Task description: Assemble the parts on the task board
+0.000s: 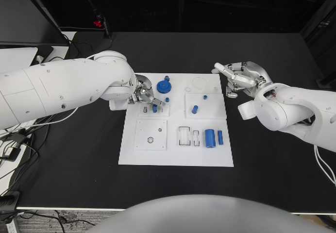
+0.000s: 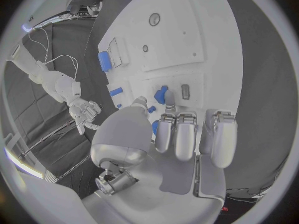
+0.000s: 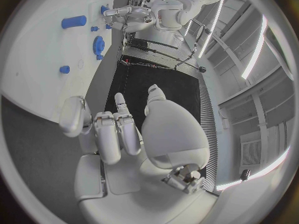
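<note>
- Left hand (image 1: 143, 94) hangs over the task board's (image 1: 175, 155) far left corner, fingers curled down beside a small blue peg (image 1: 155, 108); whether it grasps anything, I cannot tell.
- Right hand (image 1: 240, 77) hovers off the board's far right edge, fingers loosely apart, holding nothing.
- Black worktop (image 1: 84, 165) carries the white board at its middle.
- Blue gear (image 1: 164, 87) stands near the far edge; two blue cylinders (image 1: 210, 138) lie side by side toward the near right.

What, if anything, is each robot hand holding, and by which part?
The right hand holds nothing, hovering beside the task board. The left hand is over small blue parts; whether it grips one cannot be told.
</note>
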Robot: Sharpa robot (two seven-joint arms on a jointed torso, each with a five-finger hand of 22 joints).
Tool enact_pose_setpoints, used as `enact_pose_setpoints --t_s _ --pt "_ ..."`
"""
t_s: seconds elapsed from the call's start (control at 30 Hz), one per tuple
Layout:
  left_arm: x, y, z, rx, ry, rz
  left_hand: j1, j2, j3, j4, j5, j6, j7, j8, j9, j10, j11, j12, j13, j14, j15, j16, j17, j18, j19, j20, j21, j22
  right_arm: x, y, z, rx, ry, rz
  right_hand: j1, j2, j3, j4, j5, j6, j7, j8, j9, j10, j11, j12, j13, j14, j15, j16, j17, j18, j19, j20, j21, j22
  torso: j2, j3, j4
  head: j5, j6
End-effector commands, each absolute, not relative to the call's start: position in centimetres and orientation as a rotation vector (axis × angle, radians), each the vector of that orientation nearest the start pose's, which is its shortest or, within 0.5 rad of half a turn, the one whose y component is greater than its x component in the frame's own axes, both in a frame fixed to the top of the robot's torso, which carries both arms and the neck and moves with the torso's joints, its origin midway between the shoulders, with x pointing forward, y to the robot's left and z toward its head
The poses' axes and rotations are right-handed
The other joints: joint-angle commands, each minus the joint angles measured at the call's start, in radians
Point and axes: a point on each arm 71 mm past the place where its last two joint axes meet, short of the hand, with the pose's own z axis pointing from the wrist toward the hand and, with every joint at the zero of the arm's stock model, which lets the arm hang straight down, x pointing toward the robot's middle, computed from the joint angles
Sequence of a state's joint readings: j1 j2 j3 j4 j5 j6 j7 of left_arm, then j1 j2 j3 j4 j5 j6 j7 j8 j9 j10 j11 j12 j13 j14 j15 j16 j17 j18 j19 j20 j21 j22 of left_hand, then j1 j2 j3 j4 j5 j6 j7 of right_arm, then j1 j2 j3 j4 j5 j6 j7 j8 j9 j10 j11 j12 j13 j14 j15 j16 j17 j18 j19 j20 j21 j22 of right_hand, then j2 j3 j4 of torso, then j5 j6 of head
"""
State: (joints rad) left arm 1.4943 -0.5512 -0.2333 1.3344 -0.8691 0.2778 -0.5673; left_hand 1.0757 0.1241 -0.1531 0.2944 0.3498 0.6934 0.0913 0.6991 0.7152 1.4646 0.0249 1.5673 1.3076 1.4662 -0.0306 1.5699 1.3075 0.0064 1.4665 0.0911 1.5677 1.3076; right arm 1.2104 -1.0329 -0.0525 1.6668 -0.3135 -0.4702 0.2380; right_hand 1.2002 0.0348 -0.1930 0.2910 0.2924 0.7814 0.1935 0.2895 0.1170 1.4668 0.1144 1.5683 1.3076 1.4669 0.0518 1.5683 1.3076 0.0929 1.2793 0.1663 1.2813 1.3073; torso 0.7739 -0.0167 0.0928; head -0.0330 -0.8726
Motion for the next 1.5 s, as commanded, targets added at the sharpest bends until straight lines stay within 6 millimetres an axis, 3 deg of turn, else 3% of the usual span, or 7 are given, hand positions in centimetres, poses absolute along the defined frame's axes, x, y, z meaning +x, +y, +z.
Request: enact_pose_setpoints --t_s 0.03,0.1,0.57,0.9,1.07,1.5 --pt "52.28 13.06 -16.45 0.001 2.433 -0.351 0.012 0.001 -0.008 -0.002 -0.002 -0.001 0.000 0.011 0.007 0.106 0.006 0.004 0.263 0.105 0.004 0.001 0.263 -0.006 0.104 -0.001 0.003 0.263 46.12 -26.30 -16.79 0.912 1.488 1.215 -0.005 0.007 -0.008 0.000 0.007 -0.007 0.001 0.002 0.002 0.104 0.006 0.003 0.263 0.104 0.007 0.002 0.263 0.003 -0.004 0.002 -0.004 0.058 0.000 -0.0004 0.0010 -0.001 0.001" --pt "52.35 13.05 -16.47 0.002 2.436 -0.343 0.014 0.003 -0.013 -0.002 -0.003 -0.003 -0.002 0.027 0.020 0.106 0.005 0.004 0.263 0.105 0.003 0.001 0.263 -0.006 0.104 -0.001 0.003 0.263 46.13 -26.28 -16.80 0.912 1.488 1.215 -0.005 0.007 -0.008 0.000 0.007 -0.007 0.001 0.002 0.002 0.104 0.006 0.003 0.263 0.104 0.007 0.002 0.263 0.003 -0.004 0.002 -0.004 0.058 0.000 -0.0005 0.0006 0.000 0.001" --pt "52.62 13.11 -16.55 0.003 2.454 -0.299 0.020 0.010 -0.014 -0.003 -0.001 -0.003 -0.005 0.044 0.034 0.106 0.003 0.004 0.263 0.105 0.002 0.001 0.263 -0.006 0.104 -0.001 0.003 0.263 46.13 -26.26 -16.82 0.912 1.489 1.216 -0.005 0.007 -0.008 0.000 0.007 -0.007 0.001 0.002 0.002 0.104 0.006 0.003 0.263 0.104 0.007 0.002 0.263 0.003 -0.004 0.002 -0.004 0.058 0.000 0.0002 0.0014 -0.001 0.001" --pt "52.71 13.00 -16.58 0.007 2.460 -0.288 0.163 0.027 0.031 -0.009 0.050 -0.016 -0.022 0.069 0.060 0.106 -0.013 0.004 0.263 0.105 -0.010 0.001 0.263 -0.006 0.104 -0.009 0.003 0.263 46.11 -26.30 -16.84 0.913 1.489 1.215 -0.006 0.008 -0.009 0.000 0.007 -0.008 0.001 0.004 0.002 0.104 0.006 0.003 0.263 0.104 0.007 0.002 0.263 0.004 -0.005 0.002 -0.005 0.058 0.001 0.0002 0.0010 0.000 0.002" --pt "52.71 13.05 -16.60 0.010 2.464 -0.287 0.236 0.018 0.060 -0.005 0.099 -0.015 -0.026 0.063 0.058 0.106 -0.017 0.004 0.263 0.105 -0.015 0.001 0.263 -0.006 0.104 -0.015 0.003 0.263 46.10 -26.34 -16.84 0.914 1.488 1.213 -0.006 0.008 -0.009 0.000 0.007 -0.008 0.001 0.004 0.002 0.104 0.006 0.003 0.263 0.104 0.007 0.002 0.263 0.004 -0.005 0.002 -0.005 0.058 0.001 0.0000 0.0013 -0.003 0.001" --pt "52.79 12.86 -16.51 0.008 2.450 -0.314 0.297 0.007 0.101 -0.003 0.163 -0.011 -0.019 0.012 0.015 0.106 -0.012 0.004 0.263 0.105 -0.013 0.001 0.263 -0.006 0.104 -0.017 0.003 0.263 46.08 -26.41 -16.87 0.916 1.489 1.210 -0.006 0.008 -0.009 0.000 0.007 -0.008 0.001 0.004 0.002 0.104 0.006 0.003 0.263 0.104 0.007 0.002 0.263 0.004 -0.005 0.002 -0.005 0.058 0.000 -0.0002 0.0006 -0.004 0.000"
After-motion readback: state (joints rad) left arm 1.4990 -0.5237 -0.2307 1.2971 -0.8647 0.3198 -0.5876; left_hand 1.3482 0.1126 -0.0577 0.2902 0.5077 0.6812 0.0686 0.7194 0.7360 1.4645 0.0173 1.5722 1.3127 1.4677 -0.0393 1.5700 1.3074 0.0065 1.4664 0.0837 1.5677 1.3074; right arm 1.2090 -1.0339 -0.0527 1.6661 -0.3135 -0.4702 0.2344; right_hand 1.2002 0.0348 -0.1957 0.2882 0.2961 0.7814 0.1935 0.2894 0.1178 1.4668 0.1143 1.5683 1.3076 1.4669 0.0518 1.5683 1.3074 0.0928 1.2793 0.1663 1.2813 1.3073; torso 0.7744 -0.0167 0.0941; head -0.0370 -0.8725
